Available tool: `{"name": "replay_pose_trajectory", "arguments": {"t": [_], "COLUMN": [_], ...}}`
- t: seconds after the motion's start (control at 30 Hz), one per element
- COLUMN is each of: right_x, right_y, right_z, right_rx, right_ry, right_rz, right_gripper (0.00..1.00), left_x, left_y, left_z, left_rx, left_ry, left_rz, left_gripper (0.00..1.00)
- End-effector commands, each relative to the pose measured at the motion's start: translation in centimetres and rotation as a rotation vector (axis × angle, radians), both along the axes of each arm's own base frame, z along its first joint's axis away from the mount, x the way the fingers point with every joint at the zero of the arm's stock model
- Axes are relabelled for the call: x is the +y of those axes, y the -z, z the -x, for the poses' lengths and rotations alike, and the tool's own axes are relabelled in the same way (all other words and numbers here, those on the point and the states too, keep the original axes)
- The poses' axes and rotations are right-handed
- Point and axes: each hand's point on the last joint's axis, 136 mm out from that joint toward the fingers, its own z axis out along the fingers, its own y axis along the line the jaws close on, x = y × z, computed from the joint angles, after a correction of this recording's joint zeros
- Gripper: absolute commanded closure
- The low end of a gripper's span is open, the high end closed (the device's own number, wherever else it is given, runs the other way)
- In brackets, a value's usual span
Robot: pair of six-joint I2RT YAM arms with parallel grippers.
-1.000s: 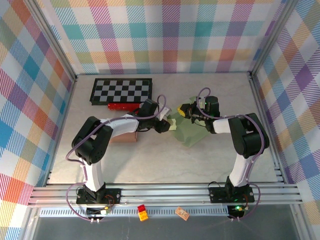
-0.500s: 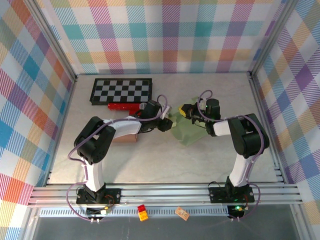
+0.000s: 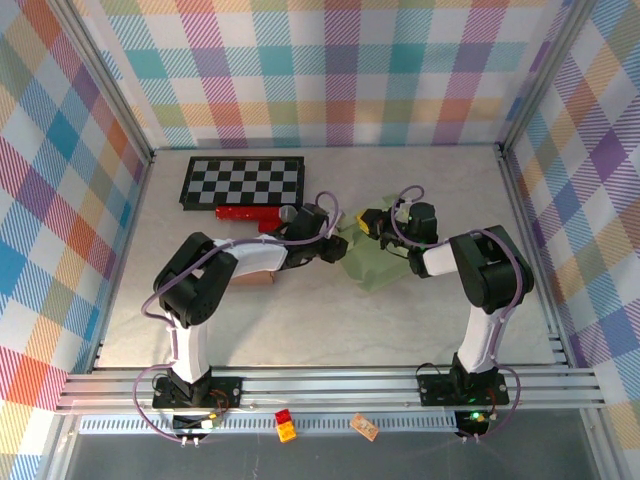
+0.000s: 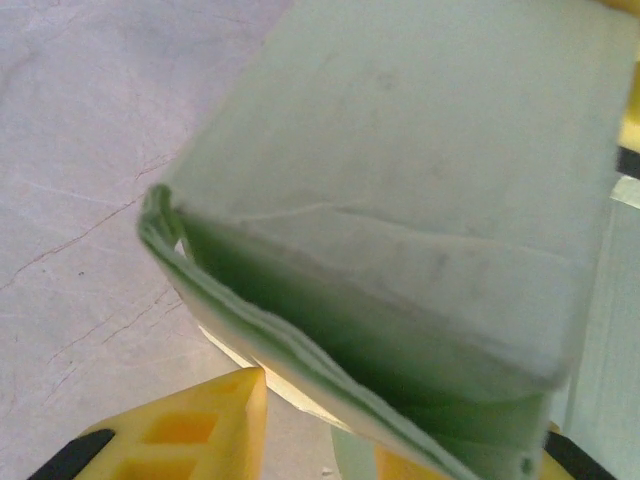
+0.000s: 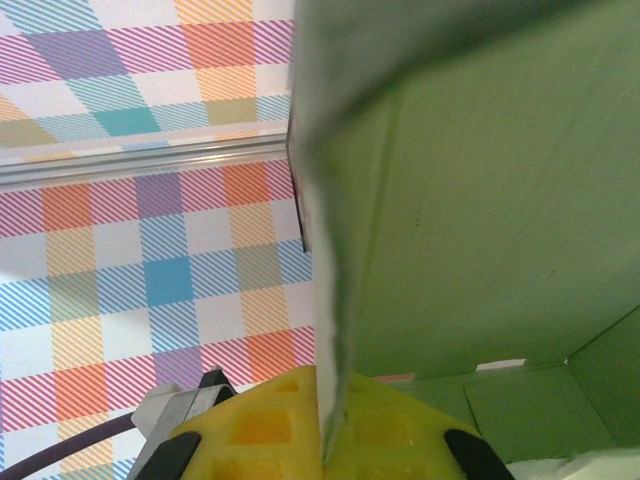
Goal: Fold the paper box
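Checkerboard: black-and-white checkerboard (image 3: pixel 240 181) lies flat at the far-left corner of the grey marbled table (image 3: pixel 300 320).
Left arm: base at the near edge, elbow bent, forearm runs right. The left gripper (image 3: pixel 326 246) sits at the left side of the pale green paper box (image 3: pixel 376 264).
Left grip: yellow fingers (image 4: pixel 190 432) straddle a folded box edge, with a light gap beside one finger. Can't tell if clamped.
Box: mid-table, nearer the far edge, between both grippers.
Right arm: base at the near edge, elbow high, forearm angled left. The right gripper (image 3: pixel 372 222) is at the box's far edge.
Right grip: the right gripper (image 5: pixel 325 440) is pinched tight on an upright box wall.
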Motion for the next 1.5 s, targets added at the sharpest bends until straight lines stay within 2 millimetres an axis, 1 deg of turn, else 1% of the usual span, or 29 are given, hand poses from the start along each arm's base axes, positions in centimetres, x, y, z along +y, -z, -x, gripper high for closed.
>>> {"name": "replay_pose_trajectory", "arguments": {"t": [0.0, 0.23, 0.43, 0.73, 1.07, 1.33, 1.47], "right_x": [0.5, 0.5, 0.7, 0.8, 0.9, 1.3, 1.4], "right_y": [0.5, 1.0, 1.3, 2.2, 2.7, 2.6, 2.5], "right_z": [0.6, 0.8, 0.9, 1.1, 1.2, 1.2, 1.2], "right_rx": [0.003, 0.016, 0.023, 0.047, 0.069, 0.079, 0.083], "right_ry": [-0.007, 0.009, 0.017, 0.031, 0.032, 0.038, 0.047], "right_rz": [-0.007, -0.017, -0.017, -0.023, -0.017, -0.018, -0.019], "right_gripper": [1.00, 1.00, 1.00, 1.00, 1.00, 1.00, 1.00], "left_x": [-0.1, -0.3, -0.3, -0.1, -0.7, -1.4, -1.5], "left_y": [0.4, 0.8, 0.9, 1.0, -0.1, 0.0, -0.2], "left_z": [-0.8, -1.2, -1.5, -2.3, -3.0, -2.9, -2.8], "left_rx": [-0.028, -0.045, -0.051, -0.051, -0.078, -0.079, -0.093], "left_ry": [-0.056, -0.115, -0.164, -0.227, -0.247, -0.236, -0.249], "left_rz": [-0.016, -0.039, -0.043, -0.040, -0.029, -0.038, -0.062], "left_gripper": [0.67, 0.67, 0.63, 0.65, 0.73, 0.87, 0.90]}}
